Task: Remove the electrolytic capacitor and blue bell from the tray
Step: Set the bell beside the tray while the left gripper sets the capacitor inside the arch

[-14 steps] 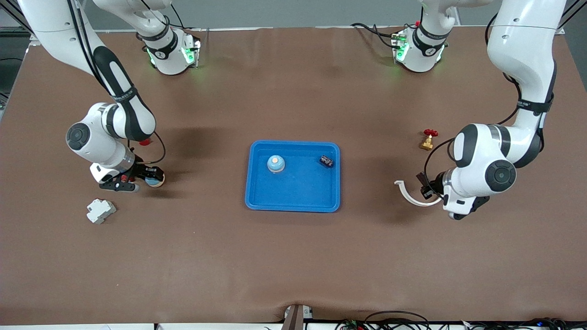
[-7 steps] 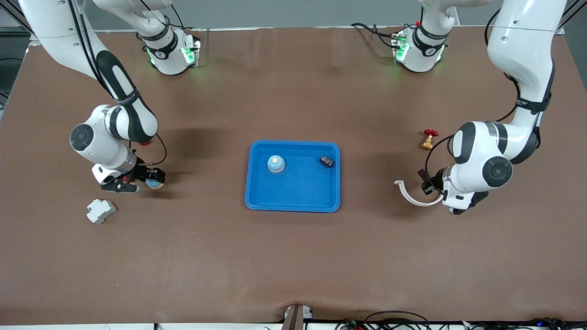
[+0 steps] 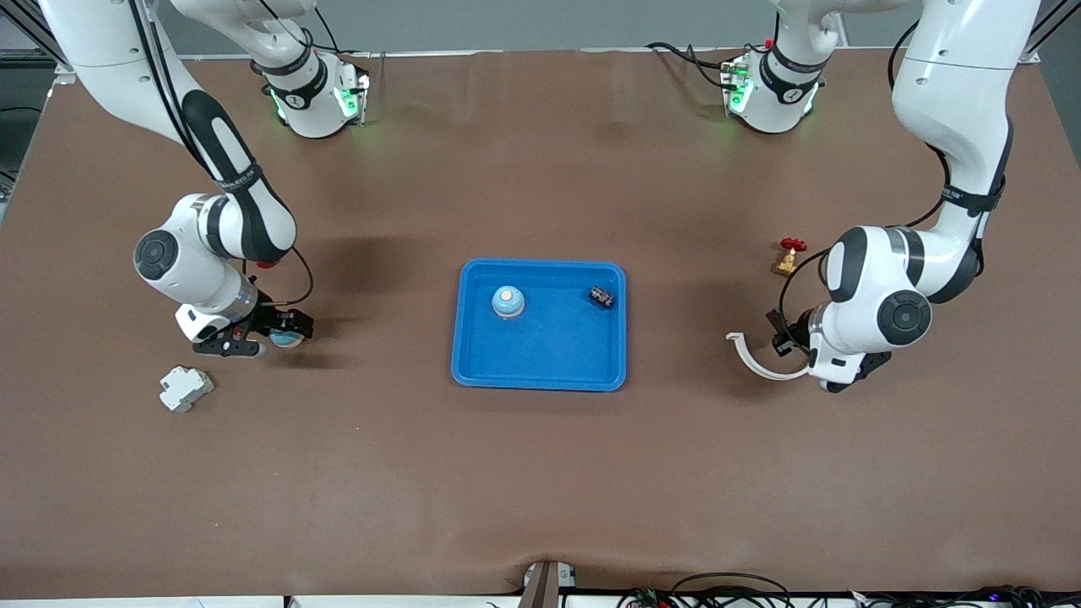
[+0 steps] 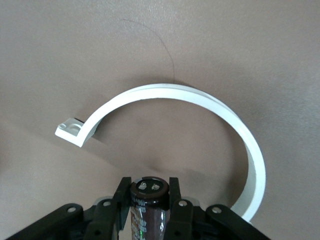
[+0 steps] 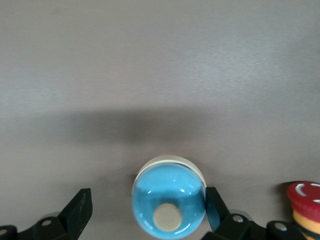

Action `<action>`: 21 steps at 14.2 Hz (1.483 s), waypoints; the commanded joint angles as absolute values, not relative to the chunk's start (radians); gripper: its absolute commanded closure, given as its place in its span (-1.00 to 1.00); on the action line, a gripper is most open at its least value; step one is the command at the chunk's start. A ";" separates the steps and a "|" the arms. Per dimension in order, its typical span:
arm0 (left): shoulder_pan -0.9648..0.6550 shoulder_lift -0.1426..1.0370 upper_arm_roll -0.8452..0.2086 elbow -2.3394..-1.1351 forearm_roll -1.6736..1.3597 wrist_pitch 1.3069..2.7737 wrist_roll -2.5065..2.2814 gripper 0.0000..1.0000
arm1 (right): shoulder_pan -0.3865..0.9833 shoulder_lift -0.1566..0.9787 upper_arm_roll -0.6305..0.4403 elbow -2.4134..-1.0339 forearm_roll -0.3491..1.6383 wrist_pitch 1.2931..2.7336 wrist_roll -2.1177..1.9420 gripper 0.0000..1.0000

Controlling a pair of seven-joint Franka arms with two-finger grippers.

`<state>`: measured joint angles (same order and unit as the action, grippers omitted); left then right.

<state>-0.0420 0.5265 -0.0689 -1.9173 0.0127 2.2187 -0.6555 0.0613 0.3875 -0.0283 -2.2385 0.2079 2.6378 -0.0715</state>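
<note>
A blue bell with a cream button stands on the brown table between the wide-apart fingers of my open right gripper, close to one finger. From the front camera that bell and right gripper are toward the right arm's end of the table. My left gripper is shut on a dark capacitor, low over the table beside a white curved clip. The left gripper is toward the left arm's end. A second bell and a second capacitor lie in the blue tray.
A white block lies nearer the front camera than the right gripper. A red push-button stands beside the right gripper. A brass valve with a red handle sits farther from the camera than the white clip.
The right gripper's fingers have spread apart and let go of the blue bell, which now stands on the table. Both arms shifted slightly; the left gripper still holds its capacitor.
</note>
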 commanded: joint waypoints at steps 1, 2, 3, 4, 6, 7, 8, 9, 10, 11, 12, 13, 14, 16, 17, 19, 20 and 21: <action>-0.034 0.540 -0.072 -1.922 0.029 2.233 -0.641 1.00 | 0.101 0.328 -0.034 -2.198 0.219 2.512 0.001 -1.00; -0.034 0.546 -0.072 -1.921 0.029 2.235 -0.641 1.00 | 0.115 0.318 -0.035 -2.177 0.212 2.463 0.036 -1.00; -0.031 0.546 -0.072 -1.918 0.029 2.235 -0.641 1.00 | 0.127 0.313 -0.035 -2.152 0.192 2.415 0.081 -1.00; -0.028 0.548 -0.072 -1.916 0.029 2.235 -0.641 1.00 | 0.135 0.307 -0.034 -2.123 0.163 2.369 0.137 -1.00; -0.026 0.549 -0.072 -1.911 0.031 2.235 -0.641 1.00 | 0.182 0.301 -0.029 -2.068 0.106 2.274 0.297 -1.00; -0.026 0.551 -0.072 -1.910 0.031 2.235 -0.641 1.00 | 0.213 0.293 -0.026 -2.053 0.103 2.251 0.375 -1.00; -0.025 0.554 -0.072 -1.905 0.031 2.235 -0.641 1.00 | 0.247 0.288 -0.025 -2.049 0.103 2.244 0.453 -1.00; -0.025 0.557 -0.072 -1.901 0.032 2.235 -0.644 1.00 | 0.282 0.287 -0.023 -2.048 0.103 2.246 0.521 -1.00; -0.028 0.561 -0.072 -1.896 0.031 2.235 -0.649 1.00 | 0.317 0.287 -0.023 -2.045 0.104 2.249 0.582 -1.00; -0.031 0.564 -0.072 -1.894 0.031 2.235 -0.649 0.74 | 0.352 0.290 -0.023 -2.031 0.104 2.246 0.644 -1.00; -0.029 0.566 -0.072 -1.890 0.032 2.233 -0.649 0.37 | 0.382 0.294 -0.023 -2.017 0.104 2.244 0.697 -1.00; -0.031 0.568 -0.072 -1.888 0.031 2.233 -0.649 -0.12 | 0.408 0.298 -0.023 -2.013 0.106 2.246 0.739 -1.00; -0.031 0.568 -0.072 -1.887 0.032 2.233 -0.649 -0.49 | 0.435 0.299 -0.023 -2.007 0.107 2.253 0.777 -1.00; -0.034 0.568 -0.072 -1.887 0.032 2.233 -0.652 -1.00 | 0.485 0.301 -0.023 -1.993 0.107 2.260 0.853 -1.00; -0.038 0.568 -0.072 -1.887 0.041 2.233 -0.656 -1.00 | 0.506 0.301 -0.023 -1.990 0.107 2.263 0.880 -1.00; -0.038 0.561 -0.072 -1.885 0.044 2.230 -0.660 -1.00 | 0.552 0.305 -0.025 -1.986 0.107 2.296 0.946 -1.00; -0.035 0.552 -0.074 -1.881 0.044 2.218 -0.660 -1.00 | 0.575 0.313 -0.023 -1.985 0.107 2.315 0.981 -1.00; -0.034 0.532 -0.077 -1.879 0.044 2.203 -0.660 -1.00 | 0.597 0.316 -0.025 -1.985 0.107 2.328 1.014 -1.00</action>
<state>-0.0357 0.5565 -0.0722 -1.8938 0.0199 2.2322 -0.6555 0.5557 0.3001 -0.0158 -1.9998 0.1180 2.3076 0.9426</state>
